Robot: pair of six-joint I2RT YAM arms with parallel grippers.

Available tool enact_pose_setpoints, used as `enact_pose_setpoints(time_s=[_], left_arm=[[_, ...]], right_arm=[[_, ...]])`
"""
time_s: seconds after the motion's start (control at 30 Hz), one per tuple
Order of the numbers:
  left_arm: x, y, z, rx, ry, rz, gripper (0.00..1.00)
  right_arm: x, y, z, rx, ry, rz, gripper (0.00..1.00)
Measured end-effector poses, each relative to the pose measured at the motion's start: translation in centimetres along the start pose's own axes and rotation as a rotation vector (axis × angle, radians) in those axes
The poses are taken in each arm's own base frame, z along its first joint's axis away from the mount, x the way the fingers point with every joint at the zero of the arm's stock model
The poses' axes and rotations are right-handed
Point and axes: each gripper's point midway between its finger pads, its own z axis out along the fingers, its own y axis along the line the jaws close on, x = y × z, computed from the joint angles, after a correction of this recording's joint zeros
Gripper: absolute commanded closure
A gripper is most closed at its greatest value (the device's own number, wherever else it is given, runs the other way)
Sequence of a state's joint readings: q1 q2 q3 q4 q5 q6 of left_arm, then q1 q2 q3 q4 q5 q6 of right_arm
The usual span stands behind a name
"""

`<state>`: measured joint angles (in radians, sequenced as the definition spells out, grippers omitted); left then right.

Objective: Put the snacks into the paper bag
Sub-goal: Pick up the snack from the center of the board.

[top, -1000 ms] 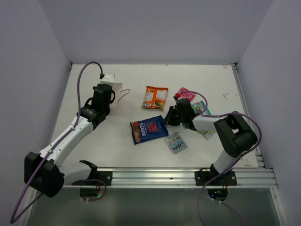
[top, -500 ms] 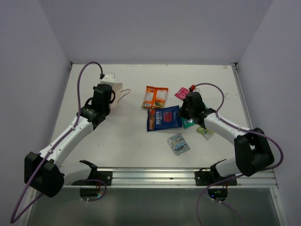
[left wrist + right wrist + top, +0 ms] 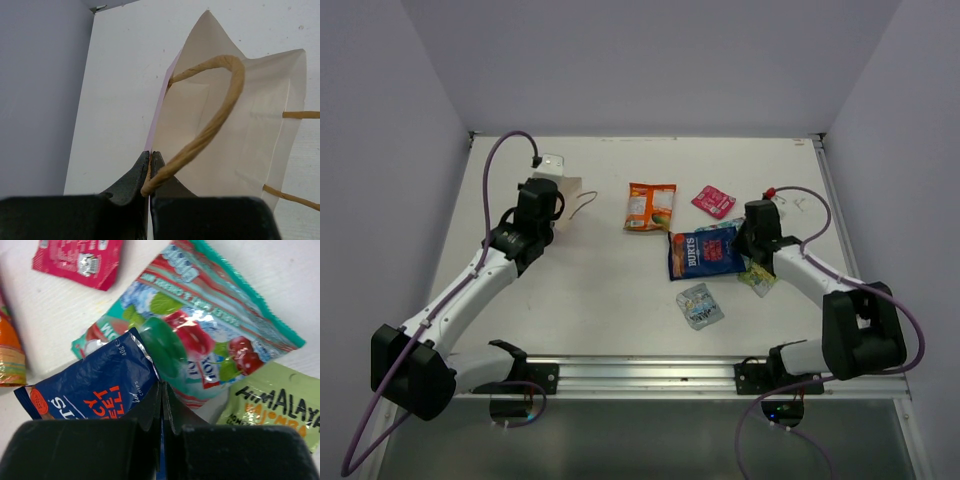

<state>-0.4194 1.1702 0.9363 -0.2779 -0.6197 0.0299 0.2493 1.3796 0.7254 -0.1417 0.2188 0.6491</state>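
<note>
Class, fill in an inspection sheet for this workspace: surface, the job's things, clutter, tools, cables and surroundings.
Surface: white table.
Job's things: paper bag at far left, mouth open. Six snacks outside it: orange packet, pink-red packet, dark blue packet, teal-green packet, yellow-green packet, silver-grey packet.
Clutter: nothing seen.
Tools: left tool shut on the bag's rim beside a string handle; right tool shut on the dark blue packet's edge.
Cables: purple cable on the left arm, another on the right.
Surroundings: pale walls on three sides; metal rail at the near edge.
</note>
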Motion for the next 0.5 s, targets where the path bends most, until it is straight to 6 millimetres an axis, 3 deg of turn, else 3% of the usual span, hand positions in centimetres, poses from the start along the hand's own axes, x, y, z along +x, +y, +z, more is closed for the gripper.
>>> enact_pose_setpoints(time_s=[0.2,0.3,0.5], left_arm=[[-0.1,0.0,-0.1,0.001,-0.002,-0.003,1.0],[-0.1,0.0,-0.1,0.003,-0.003,-0.005,1.0],[-0.1,-0.1,-0.1,0.006,-0.004,-0.005,1.0]], right_arm=[[0.5,-3.5,0.8,0.064,0.012,0.104,1.0],[0.9,-4.2,1.0,0.065,0.02,0.141,0.87],[0.6,-4.3,0.2,0.016,0.02,0.196,0.47]])
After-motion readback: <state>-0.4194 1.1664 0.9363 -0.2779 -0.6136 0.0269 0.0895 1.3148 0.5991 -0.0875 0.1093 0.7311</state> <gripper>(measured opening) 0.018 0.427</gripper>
